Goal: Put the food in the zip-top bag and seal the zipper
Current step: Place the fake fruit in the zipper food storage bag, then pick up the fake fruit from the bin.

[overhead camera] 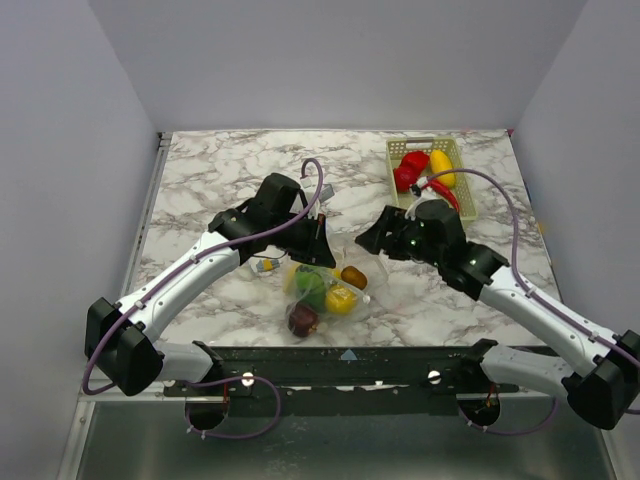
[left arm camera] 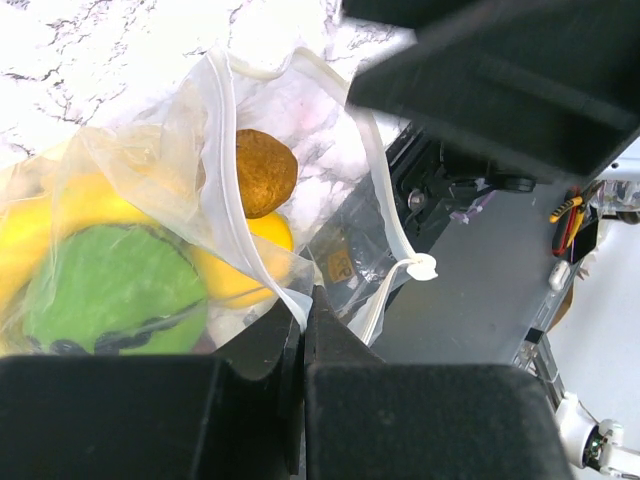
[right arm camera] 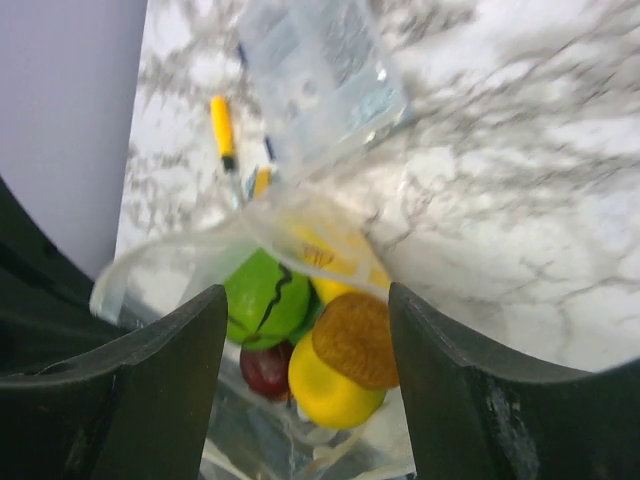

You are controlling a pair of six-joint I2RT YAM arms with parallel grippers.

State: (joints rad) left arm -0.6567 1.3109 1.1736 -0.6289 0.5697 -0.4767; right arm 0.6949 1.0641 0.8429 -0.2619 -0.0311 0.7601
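The left fingers (left arm camera: pixel 303 322) are pinched tight on the mouth edge of the zip-top bag (overhead camera: pixel 352 295), toward six o'clock on the surface (overhead camera: pixel 220 170), with food (overhead camera: pixel 312 290) inside. The right fingers (overhead camera: pixel 372 240) gape empty at its three o'clock.

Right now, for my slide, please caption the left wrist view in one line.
Shut left fingers pinch the zip-top bag at its mouth edge; green, yellow and brown food sits inside.

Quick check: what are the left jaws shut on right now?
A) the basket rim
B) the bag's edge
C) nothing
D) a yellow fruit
B: in the left wrist view the left jaws are closed with the clear edge of the bag pinched between them.
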